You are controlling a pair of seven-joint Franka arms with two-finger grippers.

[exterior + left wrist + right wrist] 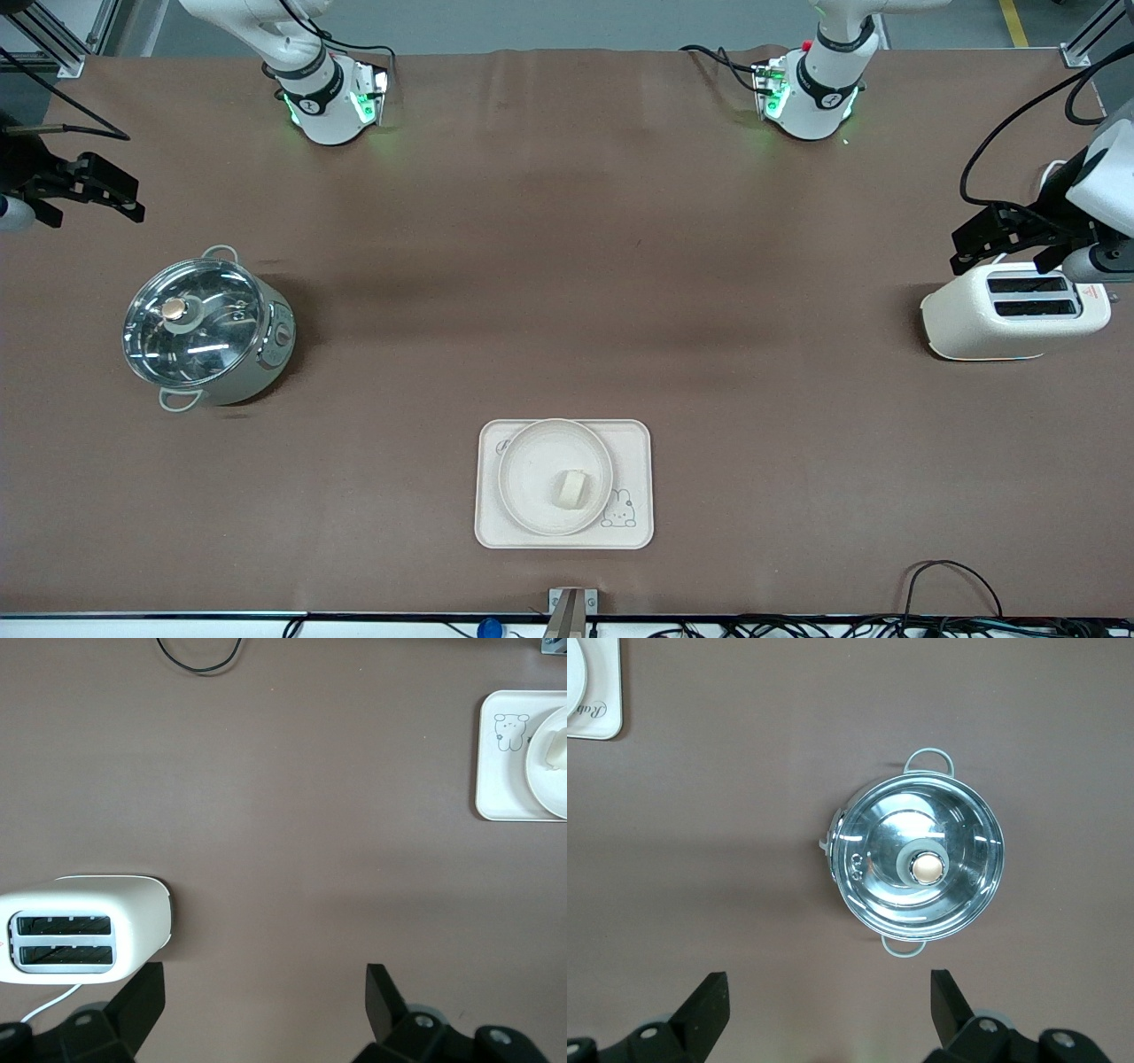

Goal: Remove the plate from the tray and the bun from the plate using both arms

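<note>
bun [572, 488] on plate [532, 461], plate on tray [633, 443], near tabletop's [567, 266] camera-side edge, middle. left end effector [1005, 237] fingers apart, over toaster [1010, 312]; right end effector [93, 188] fingers apart, at right arm's end. both empty, waiting; nothing removed yet.

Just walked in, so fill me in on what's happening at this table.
Nothing is being handled yet. The bun sits on the plate, and the plate rests on the tray at the table edge nearest the front camera. Both arms wait at the table's ends with open, empty hands: the left hand hangs beside the toaster, and the right hand is over bare table near the lidded pot.
</note>
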